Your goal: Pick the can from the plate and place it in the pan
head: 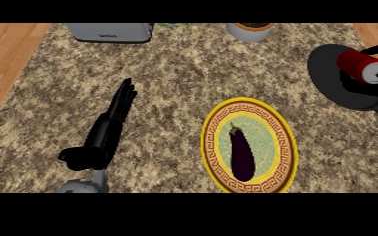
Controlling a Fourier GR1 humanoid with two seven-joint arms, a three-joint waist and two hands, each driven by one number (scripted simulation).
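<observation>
My right hand holds a red can (359, 65) with a grey top tilted over the black pan (332, 77) at the counter's right edge. The yellow-rimmed plate (284, 145) sits at the lower middle with a dark purple eggplant (242, 152) lying on it. My left hand (111, 125) rests on the counter at the left, fingers straight and pointing away, holding nothing. Part of my right hand shows in the head view.
A grey toaster (109, 31) stands at the back left. A white pot (251, 30) with dark contents sits at the back middle. Wooden floor (18, 55) shows beyond the counter's left edge.
</observation>
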